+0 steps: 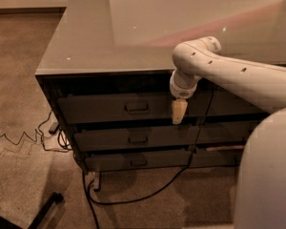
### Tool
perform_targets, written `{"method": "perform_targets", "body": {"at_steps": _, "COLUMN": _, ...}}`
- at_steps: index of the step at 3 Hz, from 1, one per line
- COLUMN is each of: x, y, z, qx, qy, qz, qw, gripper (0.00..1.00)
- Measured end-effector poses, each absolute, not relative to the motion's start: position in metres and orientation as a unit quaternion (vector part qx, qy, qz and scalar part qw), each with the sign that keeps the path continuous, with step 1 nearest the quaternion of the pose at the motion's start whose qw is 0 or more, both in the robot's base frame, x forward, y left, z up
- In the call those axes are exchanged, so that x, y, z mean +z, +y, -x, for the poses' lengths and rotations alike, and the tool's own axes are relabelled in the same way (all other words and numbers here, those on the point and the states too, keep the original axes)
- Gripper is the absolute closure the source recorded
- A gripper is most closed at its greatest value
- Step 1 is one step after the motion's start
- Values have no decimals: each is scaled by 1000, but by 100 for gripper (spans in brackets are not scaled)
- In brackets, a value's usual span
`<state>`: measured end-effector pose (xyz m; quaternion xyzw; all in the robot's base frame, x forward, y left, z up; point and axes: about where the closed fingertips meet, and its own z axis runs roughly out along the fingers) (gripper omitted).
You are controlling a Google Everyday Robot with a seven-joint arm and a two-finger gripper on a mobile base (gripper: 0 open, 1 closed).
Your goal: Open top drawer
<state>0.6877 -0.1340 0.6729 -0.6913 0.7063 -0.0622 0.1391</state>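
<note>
The gripper (178, 112) hangs before the top drawer (95, 109), right of its pull (137, 107), covering part of the front panel near its right end. The arm (238, 73) and the robot's pale body (269, 175), cut by the right and bottom edges, hide much of the right-hand drawers (224, 130). A black stand leg (40, 211) runs off the bottom-left corner.

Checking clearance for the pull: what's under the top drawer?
Under the top drawer sit two shallower drawers: a middle drawer and a bottom drawer. A black cable runs on the floor below. Their insides are hidden. The gripper hangs before the top drawer's right end.
</note>
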Motion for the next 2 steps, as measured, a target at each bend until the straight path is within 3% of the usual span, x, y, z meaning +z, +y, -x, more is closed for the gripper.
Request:
{"method": "perform_targets", "body": {"at_steps": 1, "x": 639, "y": -130, "z": -690, "qx": -55, "qy": 712, "qz": 691, "qw": 115, "gripper": 0}}
{"method": "perform_targets", "body": {"at_steps": 2, "x": 614, "y": -121, "z": -688, "qx": -38, "qy": 710, "qz": 697, "qw": 99, "gripper": 15}}
